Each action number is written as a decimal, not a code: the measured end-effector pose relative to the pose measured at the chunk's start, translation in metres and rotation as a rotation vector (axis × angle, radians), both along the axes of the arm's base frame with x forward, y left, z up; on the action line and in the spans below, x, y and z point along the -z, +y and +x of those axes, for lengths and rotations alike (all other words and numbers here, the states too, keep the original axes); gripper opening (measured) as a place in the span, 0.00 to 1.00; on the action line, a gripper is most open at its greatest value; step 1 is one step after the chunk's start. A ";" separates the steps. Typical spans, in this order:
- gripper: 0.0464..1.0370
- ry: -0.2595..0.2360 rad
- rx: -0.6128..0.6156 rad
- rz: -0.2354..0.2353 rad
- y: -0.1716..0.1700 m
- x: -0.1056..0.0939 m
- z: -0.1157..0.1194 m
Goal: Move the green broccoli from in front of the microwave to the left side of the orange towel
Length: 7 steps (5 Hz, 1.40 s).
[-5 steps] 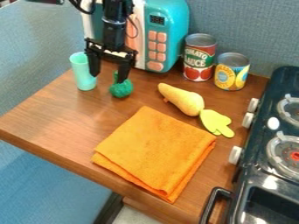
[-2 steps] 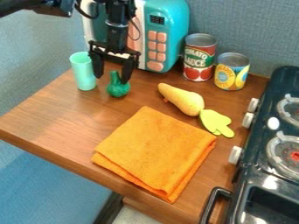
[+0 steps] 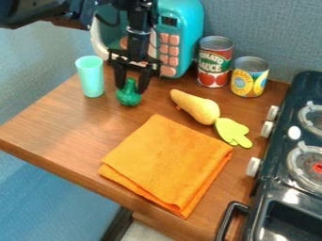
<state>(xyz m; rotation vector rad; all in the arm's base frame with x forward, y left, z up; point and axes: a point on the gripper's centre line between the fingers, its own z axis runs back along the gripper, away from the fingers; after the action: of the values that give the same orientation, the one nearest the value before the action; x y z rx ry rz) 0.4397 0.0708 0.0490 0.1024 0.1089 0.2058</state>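
My gripper point(image 3: 131, 89) hangs over the back left of the wooden table, its two fingers parted around the upper part of a green broccoli-like toy point(image 3: 128, 96). The left finger is close beside the toy's stem and the right one stands just off its other side. To the left, a mint green cup point(image 3: 91, 76) stands upright. A yellow pear-shaped toy point(image 3: 196, 107) lies to the right of the toy. In front, a folded orange cloth point(image 3: 166, 163) lies flat on the table.
Behind the gripper is a teal toy microwave point(image 3: 181, 28). Two cans, tomato sauce point(image 3: 214, 62) and a yellow one point(image 3: 249, 77), stand at the back right. A lime green leaf-shaped piece point(image 3: 232, 132) lies near the dark toy stove point(image 3: 295, 179). The wooden table point(image 3: 56, 123) ends at the left.
The gripper has moved to the right, and its fingers now stand on either side of the green toy. The toy shifted slightly left early on; the other objects stayed put.
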 end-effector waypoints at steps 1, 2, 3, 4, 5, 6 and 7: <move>0.42 -0.007 -0.013 0.003 -0.005 0.003 0.000; 0.40 0.004 -0.007 -0.006 -0.007 0.002 -0.005; 0.38 0.009 0.009 -0.014 -0.009 -0.001 -0.015; 0.34 0.038 0.004 0.048 -0.003 -0.016 -0.029; 0.34 0.086 0.029 0.112 -0.009 -0.034 -0.053; 0.34 0.167 0.045 0.086 -0.016 -0.026 -0.084; 0.34 0.231 0.047 0.032 -0.024 -0.011 -0.108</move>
<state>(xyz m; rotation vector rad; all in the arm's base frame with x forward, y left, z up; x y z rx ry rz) 0.3318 0.0463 0.0597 0.1605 0.3326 0.1486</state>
